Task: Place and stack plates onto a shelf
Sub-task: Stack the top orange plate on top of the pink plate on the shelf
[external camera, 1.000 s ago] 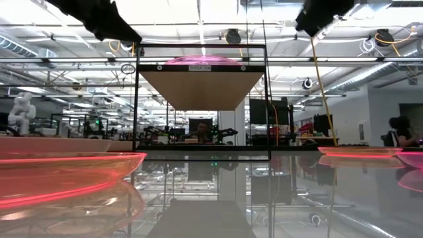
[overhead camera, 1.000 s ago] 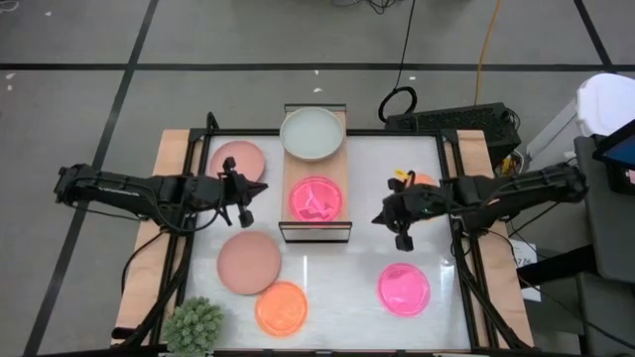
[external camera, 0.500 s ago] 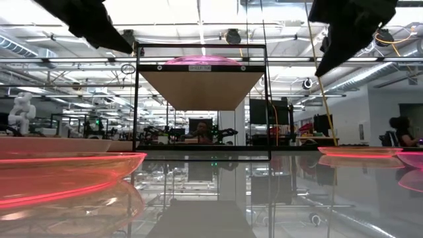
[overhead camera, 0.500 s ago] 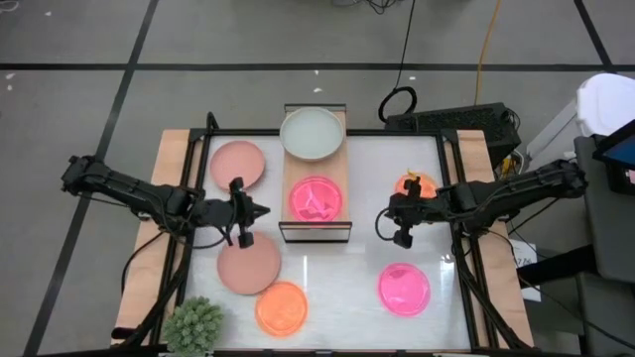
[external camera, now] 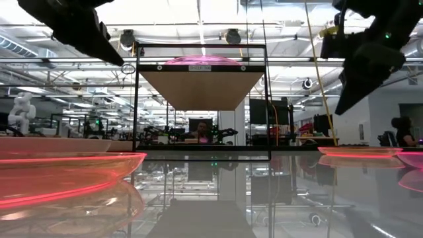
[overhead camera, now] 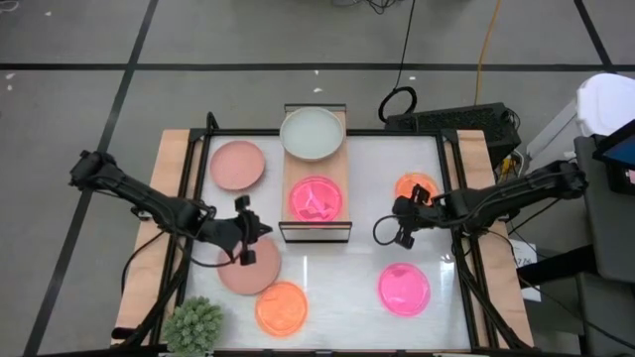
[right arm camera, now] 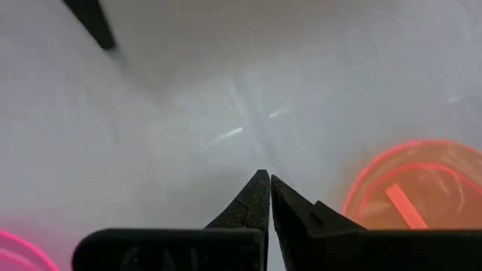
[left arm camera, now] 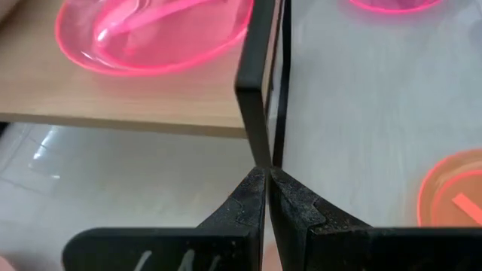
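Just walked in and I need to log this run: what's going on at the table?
Nothing is being carried. The shelf holds a pale green plate and a hot pink plate. The left gripper, fingers shut and empty, is above the dusty pink plate near the shelf's front corner. The right gripper, also shut and empty, is over bare table between a small orange plate and another hot pink plate.

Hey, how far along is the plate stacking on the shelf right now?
Done: two plates sit on the shelf, a pale green plate and a hot pink plate.

In hand: nothing. The left gripper and right gripper are both shut and empty.

Left: five plates on the table, including the dusty pink plate under the left gripper.
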`<control>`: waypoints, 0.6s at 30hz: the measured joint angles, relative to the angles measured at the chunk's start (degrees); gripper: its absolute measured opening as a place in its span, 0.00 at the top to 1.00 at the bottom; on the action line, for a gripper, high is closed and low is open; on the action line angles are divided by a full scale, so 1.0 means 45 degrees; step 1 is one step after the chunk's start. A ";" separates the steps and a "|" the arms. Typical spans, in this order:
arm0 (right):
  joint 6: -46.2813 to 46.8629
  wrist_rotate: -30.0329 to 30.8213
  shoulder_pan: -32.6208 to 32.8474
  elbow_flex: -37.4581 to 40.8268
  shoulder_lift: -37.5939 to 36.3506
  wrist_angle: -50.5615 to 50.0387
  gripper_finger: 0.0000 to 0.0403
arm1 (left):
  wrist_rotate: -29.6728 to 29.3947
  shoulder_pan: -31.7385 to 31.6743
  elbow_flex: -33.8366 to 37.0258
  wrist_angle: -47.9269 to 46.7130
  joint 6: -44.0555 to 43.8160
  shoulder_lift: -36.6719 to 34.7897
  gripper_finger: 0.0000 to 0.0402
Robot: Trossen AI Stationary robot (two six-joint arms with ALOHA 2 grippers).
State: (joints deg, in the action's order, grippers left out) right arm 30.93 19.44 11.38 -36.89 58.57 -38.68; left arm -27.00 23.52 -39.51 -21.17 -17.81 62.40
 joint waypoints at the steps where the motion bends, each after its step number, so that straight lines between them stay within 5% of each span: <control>1: 0.0088 0.0029 -0.0013 0.0138 0.0000 0.0017 1.00 | -0.0005 0.0020 0.0000 -0.0003 -0.0120 0.0103 0.94; 18: 0.0377 0.0517 -0.0015 0.1183 0.0000 0.0460 1.00 | 0.0005 0.1428 0.0000 0.0170 -0.1661 0.0663 0.94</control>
State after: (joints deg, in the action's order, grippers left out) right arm 32.63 21.76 11.31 -31.57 58.57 -36.60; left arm -26.98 29.95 -39.51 -20.41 -25.29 65.39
